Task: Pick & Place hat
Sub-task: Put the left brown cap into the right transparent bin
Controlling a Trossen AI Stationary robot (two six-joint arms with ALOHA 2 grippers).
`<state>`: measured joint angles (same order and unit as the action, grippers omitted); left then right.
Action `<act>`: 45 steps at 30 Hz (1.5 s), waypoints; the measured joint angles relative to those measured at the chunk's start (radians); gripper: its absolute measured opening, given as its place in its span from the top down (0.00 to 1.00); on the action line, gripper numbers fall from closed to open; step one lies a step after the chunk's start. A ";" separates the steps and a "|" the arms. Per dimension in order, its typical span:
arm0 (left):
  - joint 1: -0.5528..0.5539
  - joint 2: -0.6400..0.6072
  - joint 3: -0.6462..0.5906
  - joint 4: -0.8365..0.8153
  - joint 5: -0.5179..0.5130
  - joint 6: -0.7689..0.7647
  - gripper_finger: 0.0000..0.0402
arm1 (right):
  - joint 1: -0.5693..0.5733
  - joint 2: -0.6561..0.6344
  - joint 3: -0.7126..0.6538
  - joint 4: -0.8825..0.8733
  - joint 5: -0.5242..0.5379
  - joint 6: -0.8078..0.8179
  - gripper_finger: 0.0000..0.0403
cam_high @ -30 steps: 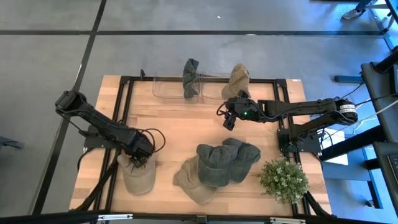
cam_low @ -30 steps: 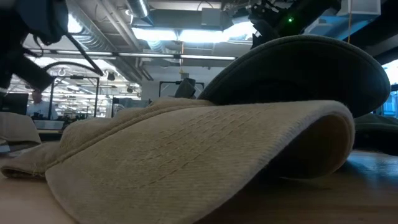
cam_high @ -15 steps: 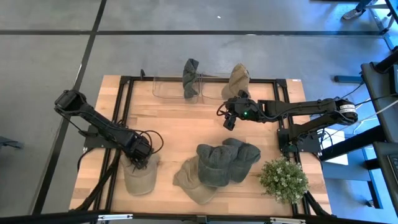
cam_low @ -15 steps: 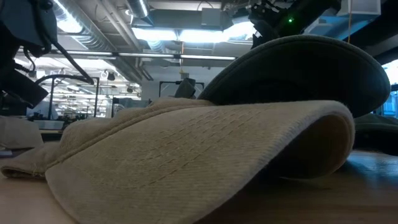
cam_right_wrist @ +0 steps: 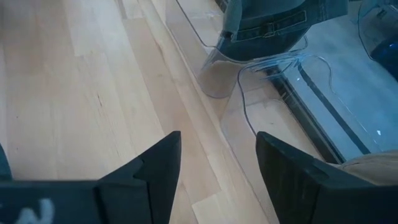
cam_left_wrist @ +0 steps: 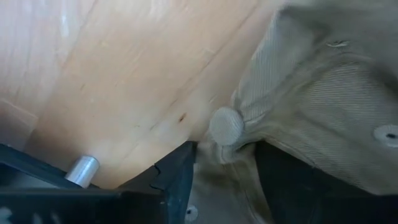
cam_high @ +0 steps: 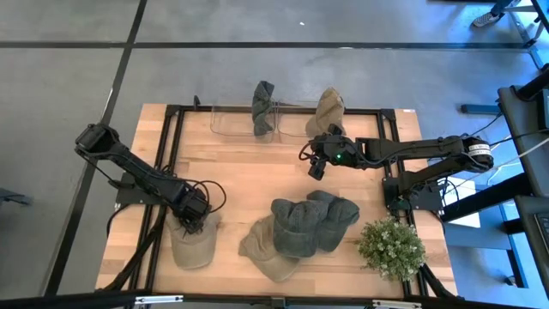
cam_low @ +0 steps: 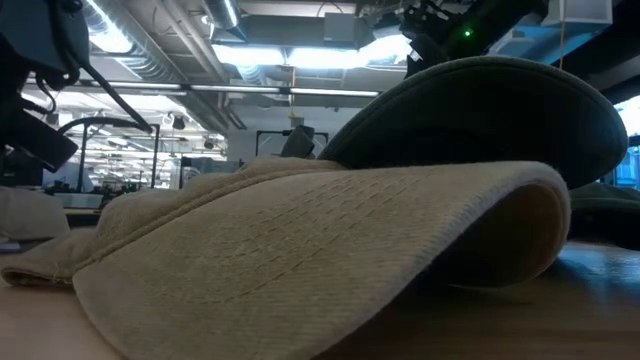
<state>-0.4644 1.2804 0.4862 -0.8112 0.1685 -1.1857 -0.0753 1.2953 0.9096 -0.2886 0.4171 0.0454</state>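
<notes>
A beige hat [cam_high: 192, 247] lies crown up at the table's near left and shows again in the left wrist view [cam_left_wrist: 323, 81]. My left gripper [cam_high: 194, 221] [cam_left_wrist: 227, 152] stands over its far side, closing on its cloth. A second beige cap [cam_high: 264, 249] [cam_low: 300, 240] and two dark green caps [cam_high: 300, 225] [cam_low: 480, 110] lie overlapping at the near middle. My right gripper [cam_high: 316, 167] [cam_right_wrist: 217, 149] hangs open above bare wood at the far middle and touches nothing. My left gripper is closing on the beige hat's crown cloth just beside the top button [cam_left_wrist: 226, 126], with one finger [cam_left_wrist: 171, 180] on each side of a bunched fold. It comes from above, slanting down. The hat's brim end lies on the table.
Clear plastic holders [cam_high: 240, 120] [cam_right_wrist: 249, 106] stand along the far edge, with a dark hat [cam_high: 263, 107] and a beige hat [cam_high: 328, 110] draped over them. A potted plant [cam_high: 390, 247] sits at the near right. Bare wood lies between the two grippers.
My left gripper has lowered a little onto the beige hat, then held still for the last half second. The right arm has kept still.
</notes>
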 joint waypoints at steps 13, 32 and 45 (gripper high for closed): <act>0.001 0.001 0.013 0.004 -0.051 0.018 0.96 | 0.000 0.000 0.000 0.000 0.000 -0.028 0.48; 0.116 0.005 0.496 0.068 -0.683 0.723 0.99 | 0.000 0.000 0.000 0.155 -0.212 -0.023 0.48; 0.284 0.052 0.573 0.404 -0.668 1.417 0.99 | -0.009 0.000 0.065 0.242 -0.499 0.263 0.48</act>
<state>-0.1802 1.3329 1.0588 -0.4073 -0.4995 0.2317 -0.0841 1.2953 0.9751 -0.0470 -0.0818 0.3084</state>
